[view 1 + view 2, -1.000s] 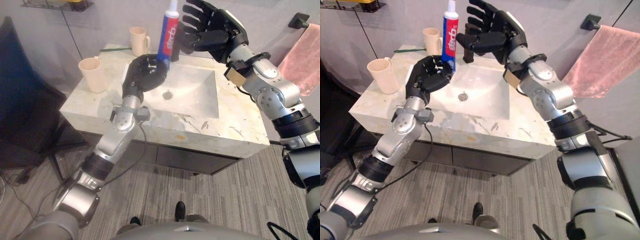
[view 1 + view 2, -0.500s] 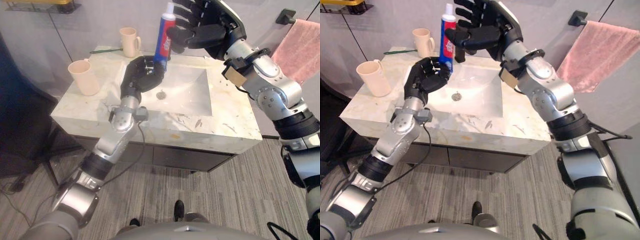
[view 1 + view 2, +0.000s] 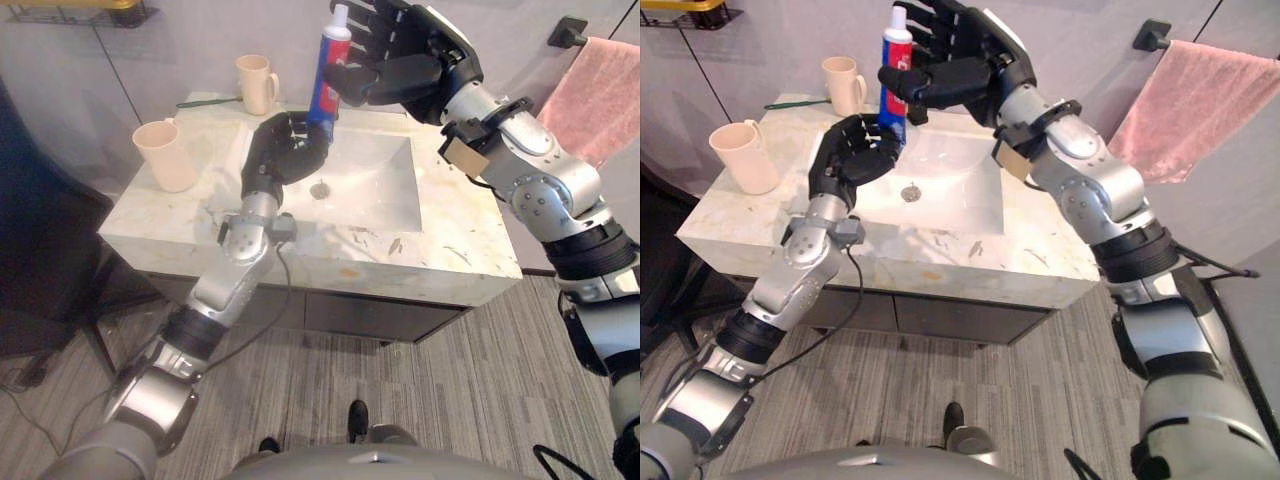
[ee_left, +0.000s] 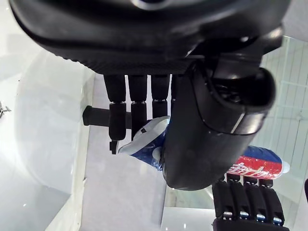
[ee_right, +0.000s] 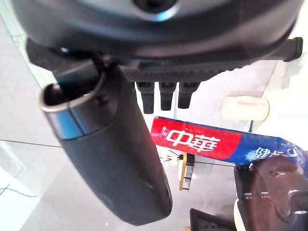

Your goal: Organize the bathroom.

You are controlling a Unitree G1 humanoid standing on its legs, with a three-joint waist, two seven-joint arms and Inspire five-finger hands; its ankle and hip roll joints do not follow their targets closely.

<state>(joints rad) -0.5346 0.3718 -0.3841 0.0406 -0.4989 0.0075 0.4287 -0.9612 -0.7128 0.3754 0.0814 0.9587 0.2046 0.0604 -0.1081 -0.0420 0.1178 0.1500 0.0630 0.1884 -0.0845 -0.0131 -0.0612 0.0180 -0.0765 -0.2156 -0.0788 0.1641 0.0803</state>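
Toothpaste tube upright over the sink, upper centre of frame.
Left hand (image 3: 283, 152) grips the toothpaste tube (image 3: 326, 70) at its base (cap up); right hand (image 3: 405, 62) spread wide beside it, fingers straight.

Counter: you see a marble vanity top (image 3: 300, 235) with a sunken basin (image 3: 375, 185).
On it: two cream mugs (image 3: 165, 155) (image 3: 254, 83), a green toothbrush (image 3: 208, 101).

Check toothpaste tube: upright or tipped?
Upright. The toothpaste tube stands cap-up over the sink, its base gripped by the left hand; right hand open beside it.
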